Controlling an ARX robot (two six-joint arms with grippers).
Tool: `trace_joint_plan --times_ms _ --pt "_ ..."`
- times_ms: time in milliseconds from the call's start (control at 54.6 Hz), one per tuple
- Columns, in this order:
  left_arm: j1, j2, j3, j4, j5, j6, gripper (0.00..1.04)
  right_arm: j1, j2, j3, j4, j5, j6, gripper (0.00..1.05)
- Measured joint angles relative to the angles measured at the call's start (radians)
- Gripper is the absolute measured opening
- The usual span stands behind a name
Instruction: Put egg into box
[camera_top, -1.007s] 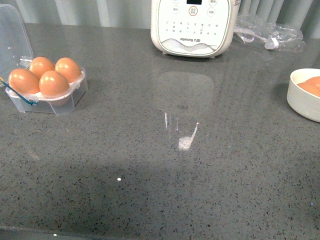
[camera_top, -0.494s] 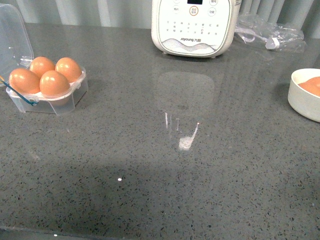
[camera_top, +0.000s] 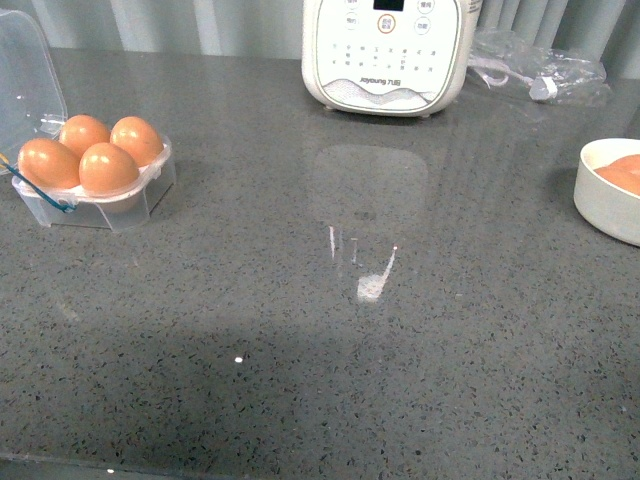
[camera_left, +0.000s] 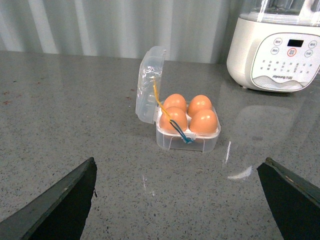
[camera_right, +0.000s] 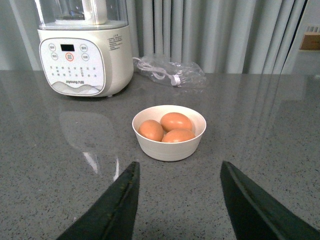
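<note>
Nothing on the counter (camera_top: 350, 380) has moved in the last second. The box (camera_top: 140, 195) sits at the far left, lid (camera_top: 25, 70) up, with four eggs (camera_top: 108, 167) filling its cups. The bowl (camera_right: 170, 150) at the right shows three eggs (camera_right: 175, 121); whether more lie beneath, I cannot tell. The left gripper (camera_left: 178, 162) faces the box and the right gripper (camera_right: 179, 163) faces the bowl, both spread wide and empty.
</note>
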Motion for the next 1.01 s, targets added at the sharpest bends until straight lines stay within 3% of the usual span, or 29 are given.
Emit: trace_joint_plan --times_ms 311,1007 --pt "0.0 0.0 0.0 0.0 0.0 0.0 0.98 0.0 0.0 0.0 0.0 0.0 0.001 0.99" --pt "0.0 0.0 0.0 0.0 0.0 0.0 0.98 0.0 0.0 0.0 0.0 0.0 0.0 0.97"
